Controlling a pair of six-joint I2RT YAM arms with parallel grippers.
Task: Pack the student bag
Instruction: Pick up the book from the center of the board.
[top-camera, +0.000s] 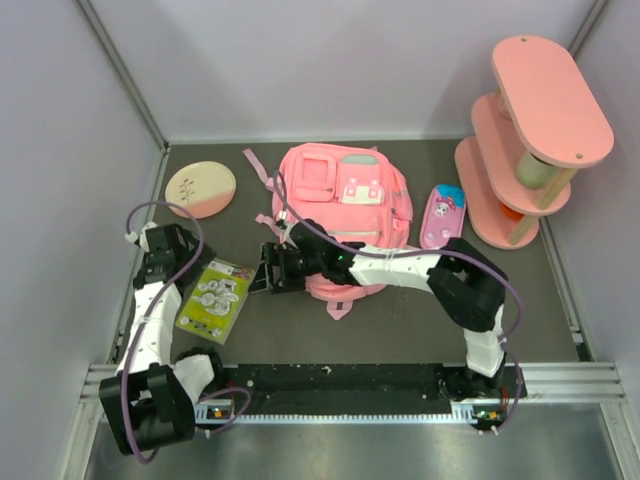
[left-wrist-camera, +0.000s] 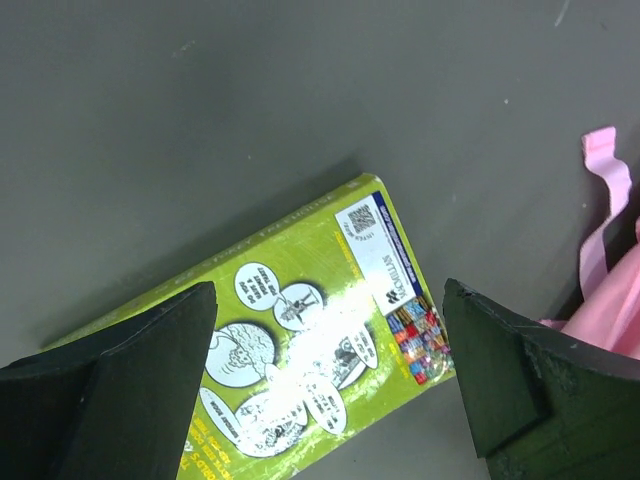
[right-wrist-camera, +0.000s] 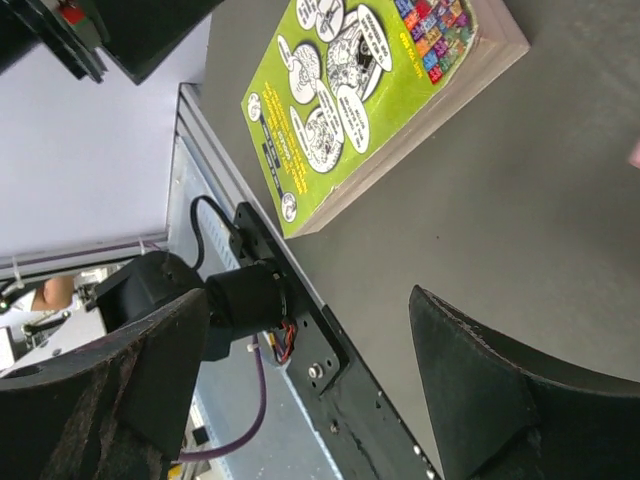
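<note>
The pink student bag (top-camera: 340, 195) lies flat at the middle back of the table, front pockets up. My right arm reaches leftward across its lower edge. My right gripper (top-camera: 262, 272) is open and empty just left of the bag, low over the table; in the right wrist view (right-wrist-camera: 305, 305) it points toward the table's near-left edge. My left gripper (top-camera: 178, 262) is open and empty, hovering over the upper end of a green comic book (top-camera: 213, 298). The book fills the space between its jaws in the left wrist view (left-wrist-camera: 300, 340). A pink edge of the bag (left-wrist-camera: 610, 320) shows at the right there.
A round pink and cream disc (top-camera: 200, 189) lies at the back left. A small pink cartoon pencil case (top-camera: 442, 215) lies right of the bag. A pink tiered shelf (top-camera: 530, 140) stands at the back right. The book also shows in the right wrist view (right-wrist-camera: 340, 100).
</note>
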